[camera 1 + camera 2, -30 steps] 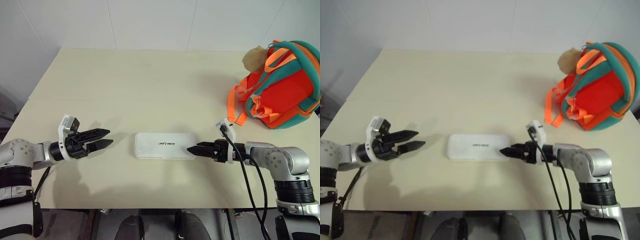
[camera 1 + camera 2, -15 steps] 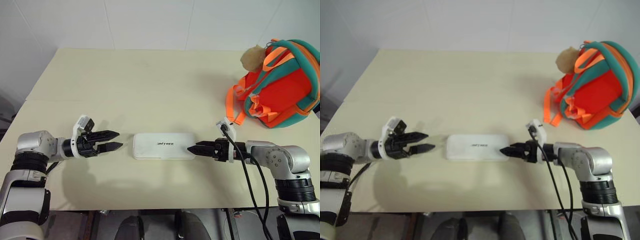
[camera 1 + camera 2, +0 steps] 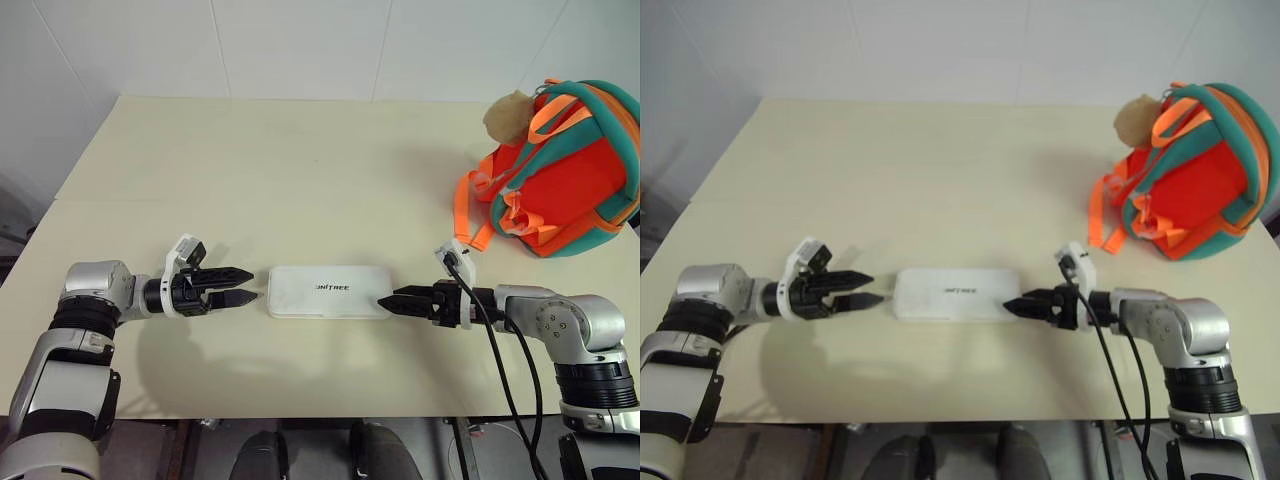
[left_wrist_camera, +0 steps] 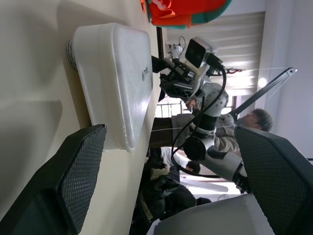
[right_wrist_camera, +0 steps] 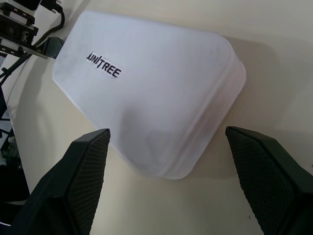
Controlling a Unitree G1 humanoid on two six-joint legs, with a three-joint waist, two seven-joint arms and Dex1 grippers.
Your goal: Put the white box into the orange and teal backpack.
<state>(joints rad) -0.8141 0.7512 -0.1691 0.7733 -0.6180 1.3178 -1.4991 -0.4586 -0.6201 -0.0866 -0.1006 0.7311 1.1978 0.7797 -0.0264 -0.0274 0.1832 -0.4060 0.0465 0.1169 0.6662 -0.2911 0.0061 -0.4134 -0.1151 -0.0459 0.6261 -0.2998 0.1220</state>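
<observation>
Flanking the white box [image 3: 329, 292] low in the centre of the frame, your left gripper [image 3: 243, 287] and right gripper [image 3: 388, 301] both stand wide apart, holding nothing, tips just off its short ends. It's flat, long, round-cornered, with dark UNITREE lettering on top. Farther back, upper right, the orange and teal backpack [image 3: 566, 175] sits on the table [image 3: 280, 160], tan pom-pom [image 3: 508, 115] attached.

backpack [image 3: 560, 170]: right side cut by picture edge, opening not visible | box [image 5: 146, 98]: far end in front of left gripper [image 5: 29, 36] in right wrist view | left wrist view: person [image 4: 244, 127] beyond the jaws partly hidden by right arm, background blurred
</observation>
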